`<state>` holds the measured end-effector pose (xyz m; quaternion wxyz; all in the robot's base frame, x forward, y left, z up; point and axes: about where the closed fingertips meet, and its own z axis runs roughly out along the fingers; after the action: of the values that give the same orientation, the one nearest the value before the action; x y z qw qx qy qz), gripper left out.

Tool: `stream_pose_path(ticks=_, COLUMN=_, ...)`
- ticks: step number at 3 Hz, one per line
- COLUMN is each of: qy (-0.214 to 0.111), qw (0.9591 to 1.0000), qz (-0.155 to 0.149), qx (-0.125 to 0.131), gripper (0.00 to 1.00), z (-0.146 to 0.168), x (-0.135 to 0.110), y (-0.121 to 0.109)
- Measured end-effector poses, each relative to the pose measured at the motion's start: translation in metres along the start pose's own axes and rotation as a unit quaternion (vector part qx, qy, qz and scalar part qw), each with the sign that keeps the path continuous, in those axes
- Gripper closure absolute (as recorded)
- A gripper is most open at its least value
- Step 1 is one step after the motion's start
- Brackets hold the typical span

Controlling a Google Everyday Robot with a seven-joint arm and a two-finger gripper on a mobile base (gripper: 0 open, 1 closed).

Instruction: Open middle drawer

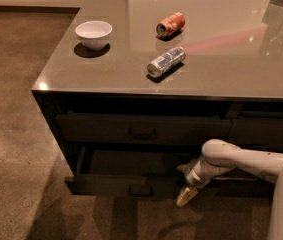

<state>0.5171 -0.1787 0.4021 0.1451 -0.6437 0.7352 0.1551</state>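
Gripper (pixel 183 183) at front of middle drawer (pixel 106 185)

The white, rounded robot arm (pixel 246 160) reaches in low from the right, elbow bent. Its cream two-finger gripper (pixel 183 183) points down-left, its fingers spread apart.

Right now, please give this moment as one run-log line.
middle drawer: pulled out, interior showing | gripper: at its front edge, right of the pull | top drawer: shut | countertop: bowl, orange can, silver can
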Motion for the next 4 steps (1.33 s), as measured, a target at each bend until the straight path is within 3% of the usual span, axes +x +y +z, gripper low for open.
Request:
stream_pose_path(ticks=2, qy=-0.016, qw=0.9996, qz=0.019, qx=-0.016, gripper=0.04, z=-0.003, x=0.008, y=0.008)
stream_pose_path(ticks=4, qy=-0.029, qw=0.9963, qz=0.064, qx=-0.050, gripper=0.48, z=-0.003, x=0.025, y=0.049)
